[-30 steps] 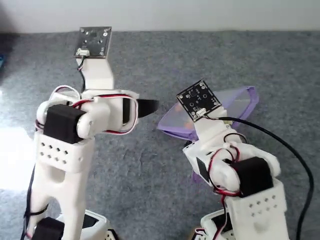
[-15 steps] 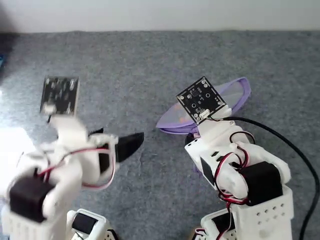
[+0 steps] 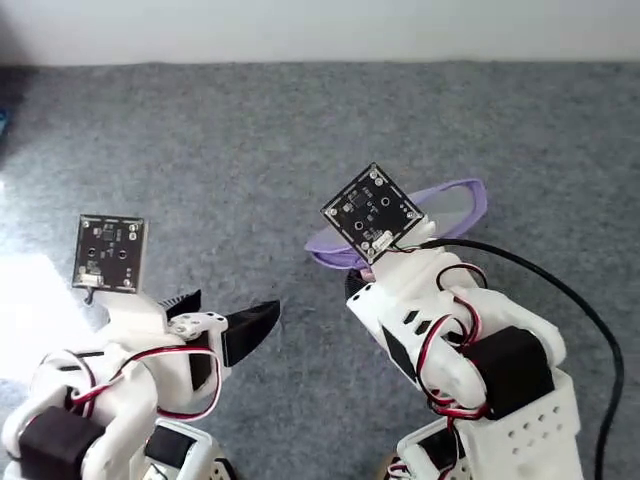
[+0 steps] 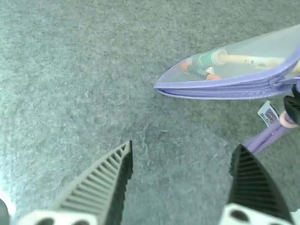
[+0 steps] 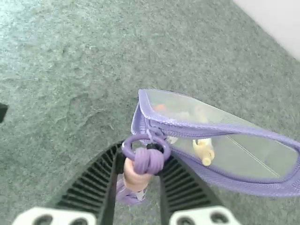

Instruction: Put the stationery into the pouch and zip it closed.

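Grey carpet [image 3: 250,130] surrounds the pouch [image 3: 452,203], right arm [image 3: 450,330] covering part.

**Grey desk, one pouch lying on it**

The desk [image 3: 250,130] is covered edge to edge in a grey, felt-like mat with a slightly mottled nap. At 12 o'clock it ends against a pale wall. A bright white patch sits on its 9 o'clock edge; what it is cannot be told.

The pouch [image 3: 455,200] rests on the mat at about 2 o'clock from the middle. It is translucent with purple trim, its long axis running from 9 to 3 o'clock. A purple cord [image 4: 262,138] carrying a small white tag [image 4: 268,113] leads away from the pouch's zip end, just above the mat.

The left arm's base [image 3: 175,445] stands at 7 o'clock and the right arm's base [image 3: 430,452] at 5 o'clock.
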Controlling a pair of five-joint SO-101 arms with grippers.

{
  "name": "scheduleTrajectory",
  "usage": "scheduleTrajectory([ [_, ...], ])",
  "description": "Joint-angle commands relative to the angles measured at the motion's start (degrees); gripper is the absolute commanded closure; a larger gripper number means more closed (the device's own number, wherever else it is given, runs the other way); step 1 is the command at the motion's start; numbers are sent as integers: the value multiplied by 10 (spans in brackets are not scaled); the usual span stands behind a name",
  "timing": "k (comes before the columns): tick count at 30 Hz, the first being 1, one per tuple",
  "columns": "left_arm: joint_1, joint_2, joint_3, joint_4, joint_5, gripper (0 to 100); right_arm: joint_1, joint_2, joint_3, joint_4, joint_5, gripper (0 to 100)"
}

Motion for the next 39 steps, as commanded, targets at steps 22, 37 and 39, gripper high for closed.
scheduleTrajectory([
  [22, 123, -5, 204, -294, -60, 763, -4, -6, -17, -15, 62, 991],
  [37, 164, -4, 312, -505, -96, 763, -3, -8, -18, -15, 98, 991],
  [39, 178, -4, 310, -505, -96, 763, -3, -7, -18, -15, 98, 991],
])
